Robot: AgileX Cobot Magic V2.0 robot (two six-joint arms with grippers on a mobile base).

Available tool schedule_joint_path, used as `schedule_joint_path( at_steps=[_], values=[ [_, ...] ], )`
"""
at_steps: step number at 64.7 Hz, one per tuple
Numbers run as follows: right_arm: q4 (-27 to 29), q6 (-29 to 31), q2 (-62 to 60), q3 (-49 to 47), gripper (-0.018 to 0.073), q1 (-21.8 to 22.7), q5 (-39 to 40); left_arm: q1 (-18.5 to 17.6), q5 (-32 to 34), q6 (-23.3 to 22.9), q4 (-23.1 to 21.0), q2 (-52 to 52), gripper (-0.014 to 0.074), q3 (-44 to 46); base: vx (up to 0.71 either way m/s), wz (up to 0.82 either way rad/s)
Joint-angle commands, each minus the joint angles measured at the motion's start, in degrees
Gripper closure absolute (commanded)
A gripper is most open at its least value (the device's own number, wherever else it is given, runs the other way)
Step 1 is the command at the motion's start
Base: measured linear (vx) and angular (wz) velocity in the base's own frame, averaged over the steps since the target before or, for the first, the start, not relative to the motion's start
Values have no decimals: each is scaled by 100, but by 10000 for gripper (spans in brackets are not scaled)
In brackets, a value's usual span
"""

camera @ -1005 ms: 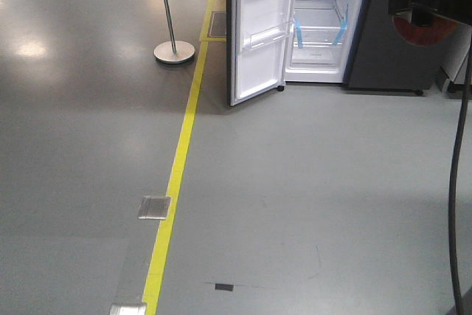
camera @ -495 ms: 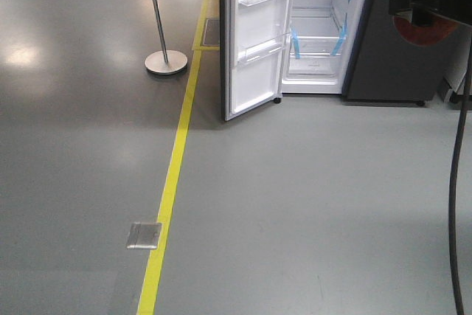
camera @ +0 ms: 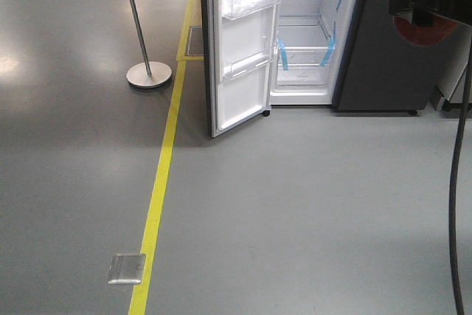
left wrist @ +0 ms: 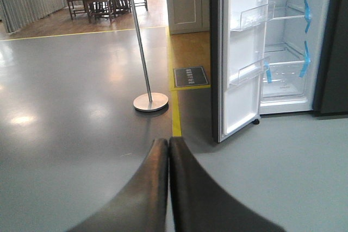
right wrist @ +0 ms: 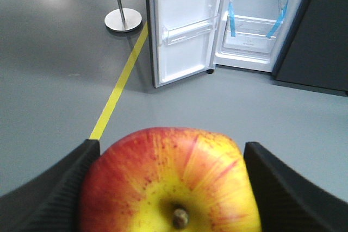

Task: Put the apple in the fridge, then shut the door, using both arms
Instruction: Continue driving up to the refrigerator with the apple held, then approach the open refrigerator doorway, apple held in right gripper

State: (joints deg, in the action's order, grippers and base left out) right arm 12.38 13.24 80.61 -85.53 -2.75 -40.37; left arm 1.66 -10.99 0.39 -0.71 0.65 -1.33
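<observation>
**We face the open fridge, apple pinched in the right gripper.**

The tall dark slate-grey fridge (camera: 376, 42) fills the upper right of the front view, and its white-lined door (camera: 240, 42) stands swung wide at upper centre. The round red-and-yellow apple (right wrist: 168, 183) sits low in the right wrist view, well short of the shelves, with the right gripper (right wrist: 171, 175) pinching its flanks. We judge it firm, light, smooth-skinned and bruisable, so a moderate squeeze across its widest part suits. Only the left wrist view shows the left gripper (left wrist: 168, 144), its fingers pressed together on nothing. Only the right wrist view shows the apple's stem dimple.
</observation>
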Motion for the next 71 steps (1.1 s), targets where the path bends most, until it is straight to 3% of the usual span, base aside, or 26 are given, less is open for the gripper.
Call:
schedule_joint_path(
  at_steps=[1,71],
  values=[
    [41,21,-192,-171,389,-4,451,-48,390,0,-59,86,603,96,23,-8],
    [41,27,-192,-171,389,-4,451,-48,390,0,-59,86,603,96,19,0]
  ],
)
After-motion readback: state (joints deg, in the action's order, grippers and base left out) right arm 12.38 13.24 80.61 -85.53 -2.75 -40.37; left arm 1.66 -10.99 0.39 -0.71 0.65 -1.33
